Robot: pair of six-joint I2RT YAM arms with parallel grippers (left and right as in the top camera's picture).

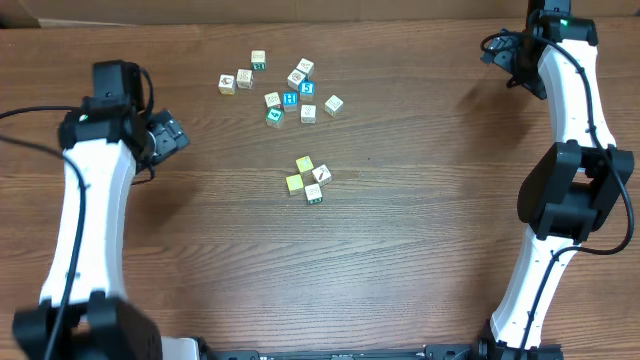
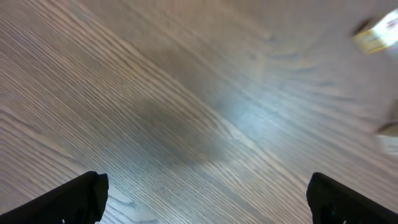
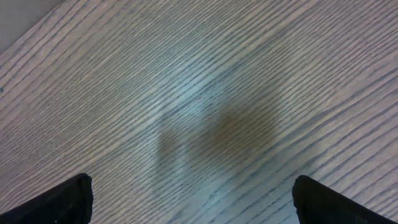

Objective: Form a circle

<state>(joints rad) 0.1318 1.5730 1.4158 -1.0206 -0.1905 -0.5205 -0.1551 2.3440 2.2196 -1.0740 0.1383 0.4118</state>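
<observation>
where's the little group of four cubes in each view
overhead: the group of four cubes sits mid-table, below the bigger bunch.
left wrist: a blurred cube at the top right edge; cannot tell whether it belongs.
right wrist: not in it.
shared landmark: the wood-grain table.

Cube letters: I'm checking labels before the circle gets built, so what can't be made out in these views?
Overhead: marks on the four-cube group and the bigger bunch are mostly too small to read.
Left wrist: a yellowish cube is blurred; a second cube is cut off by the right edge.
Right wrist: no cubes, only table.
</observation>
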